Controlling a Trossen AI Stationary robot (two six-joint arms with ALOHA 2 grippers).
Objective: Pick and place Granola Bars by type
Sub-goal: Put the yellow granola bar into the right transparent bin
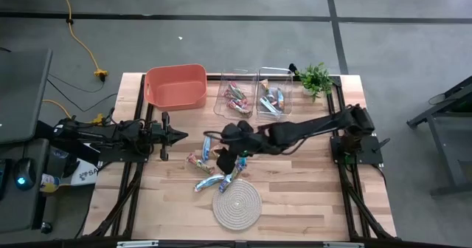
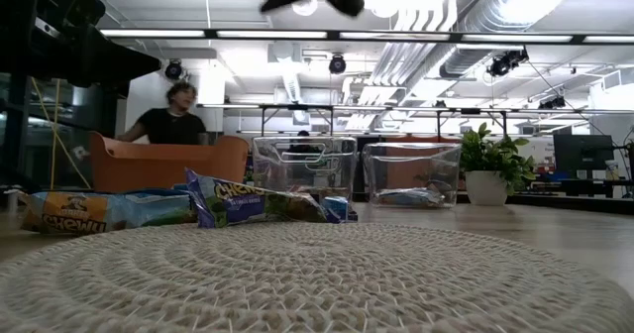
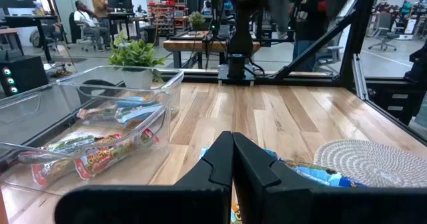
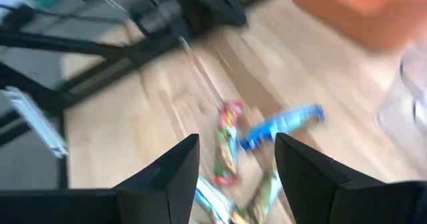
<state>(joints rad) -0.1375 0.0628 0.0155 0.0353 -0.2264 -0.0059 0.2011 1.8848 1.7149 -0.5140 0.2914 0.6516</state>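
A: Where is the right gripper [image 4: 237, 159] now?

B: Above the loose granola bars [image 1: 210, 170] on the wood, just back from the round rope mat [image 1: 237, 204]. Its fingers stand well apart and nothing is between them.

A: Which way do the bars lie from it?

B: Straight below and slightly ahead. In the right wrist view a red-orange bar [image 4: 228, 144] runs roughly along the gripper's line of sight, and a blue bar [image 4: 283, 124] lies across it, the two touching or nearly so. More bars sit closer to the mat, at its far edge.

A: And the other arm?

B: The left gripper [image 1: 177, 136] waits fully shut and empty, further from the mat, off to the side of the bars. The right one looks clearly nearer, so I judge the pick is its job.

A: Where would the bars go?

B: Two clear bins [image 1: 254, 93] beyond the mat already hold sorted bars, beside an orange tub [image 1: 175, 85].
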